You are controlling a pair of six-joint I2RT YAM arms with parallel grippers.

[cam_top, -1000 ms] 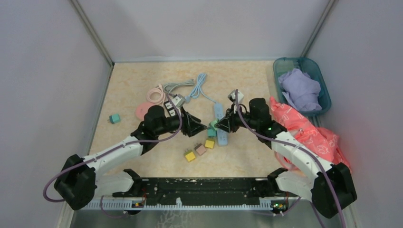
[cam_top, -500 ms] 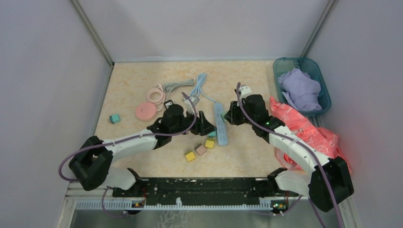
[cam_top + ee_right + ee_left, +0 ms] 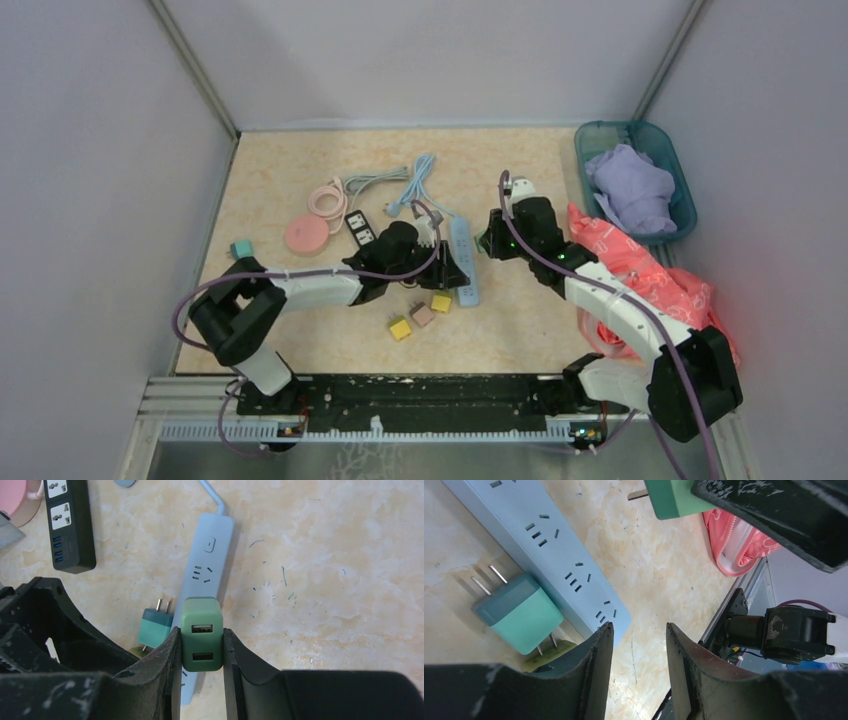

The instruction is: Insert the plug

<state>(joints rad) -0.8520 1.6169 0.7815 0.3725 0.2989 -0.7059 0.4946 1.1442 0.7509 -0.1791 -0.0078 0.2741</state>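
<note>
Lowering green plug [image 3: 201,617], clamped in right gripper [image 3: 201,640], needs prongs squared over blue power strip [image 3: 207,560] slots; left gripper [image 3: 639,630], jaws apart, empty, should brace strip end.

Marbled table [image 3: 290,180]: blue strip [image 3: 207,570], black strip [image 3: 70,525] (2 sockets), pink disc [image 3: 306,235], lone teal plug [image 3: 241,249]

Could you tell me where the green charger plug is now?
Right wrist view: green charger plug clamped in the right gripper, over the blue power strip, right of the teal plug.
</note>
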